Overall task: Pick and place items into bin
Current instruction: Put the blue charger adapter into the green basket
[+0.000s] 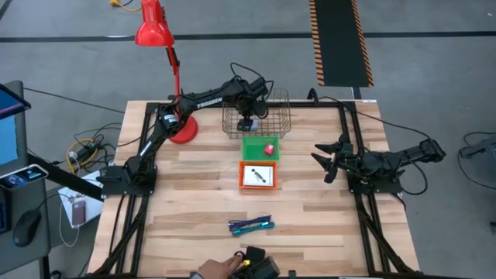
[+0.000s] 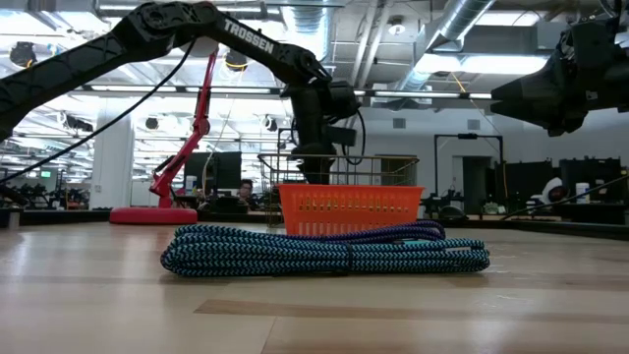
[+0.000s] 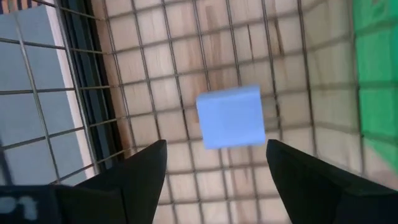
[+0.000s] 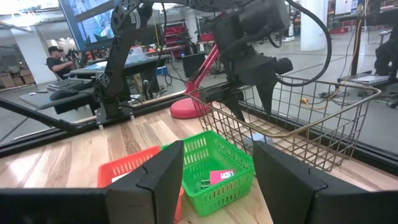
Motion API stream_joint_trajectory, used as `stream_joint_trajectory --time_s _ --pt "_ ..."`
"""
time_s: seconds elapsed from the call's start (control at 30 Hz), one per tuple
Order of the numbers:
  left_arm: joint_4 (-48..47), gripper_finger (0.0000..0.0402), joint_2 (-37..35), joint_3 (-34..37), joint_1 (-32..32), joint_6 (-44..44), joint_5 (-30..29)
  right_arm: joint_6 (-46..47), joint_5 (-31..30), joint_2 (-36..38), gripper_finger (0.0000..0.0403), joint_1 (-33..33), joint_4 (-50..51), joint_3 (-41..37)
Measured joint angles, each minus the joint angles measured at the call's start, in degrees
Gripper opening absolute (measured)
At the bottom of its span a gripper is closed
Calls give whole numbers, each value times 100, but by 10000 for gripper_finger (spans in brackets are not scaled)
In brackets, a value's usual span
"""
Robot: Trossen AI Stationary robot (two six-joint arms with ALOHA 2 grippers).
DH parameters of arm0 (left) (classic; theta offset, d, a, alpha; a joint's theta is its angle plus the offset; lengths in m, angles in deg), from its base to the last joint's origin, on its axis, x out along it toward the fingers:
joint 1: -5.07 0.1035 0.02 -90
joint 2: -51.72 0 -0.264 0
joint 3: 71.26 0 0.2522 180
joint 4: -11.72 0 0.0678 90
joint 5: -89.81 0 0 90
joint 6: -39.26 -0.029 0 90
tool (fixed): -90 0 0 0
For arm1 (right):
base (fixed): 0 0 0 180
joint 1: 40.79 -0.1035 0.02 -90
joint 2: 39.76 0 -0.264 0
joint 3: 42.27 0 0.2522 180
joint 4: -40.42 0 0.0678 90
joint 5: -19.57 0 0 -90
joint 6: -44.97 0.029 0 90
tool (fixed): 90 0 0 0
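Observation:
My left gripper (image 1: 247, 122) is open above the floor of a wire basket (image 1: 277, 99) at the table's far middle. In the left wrist view a light blue cube (image 3: 231, 116) lies on the basket's wire floor (image 3: 143, 74), beyond my open fingertips (image 3: 214, 146) and apart from both. A green basket (image 1: 249, 147) holds a red block (image 1: 269, 149). An orange basket (image 1: 245, 175) holds a white card with a black mark (image 1: 260, 176). A blue-green braided cord bundle (image 2: 324, 251) lies near the front (image 1: 250, 225). My right gripper (image 1: 324, 161) is open and empty at the right.
A red desk lamp (image 1: 155, 31) stands with its base (image 1: 184, 129) left of the wire basket. A person's hand (image 1: 215, 268) with a black object is at the table's near edge. Bare wood lies between the baskets and the cord.

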Motion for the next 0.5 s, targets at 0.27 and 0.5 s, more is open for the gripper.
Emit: stream_joint_trajectory --time_s 0.27,0.5 --pt "-128 265 -2 0 69 -655 -248 0 -2 1 187 0 0 1" --pt "40 265 -2 0 90 -400 -220 0 -2 2 187 0 0 2"
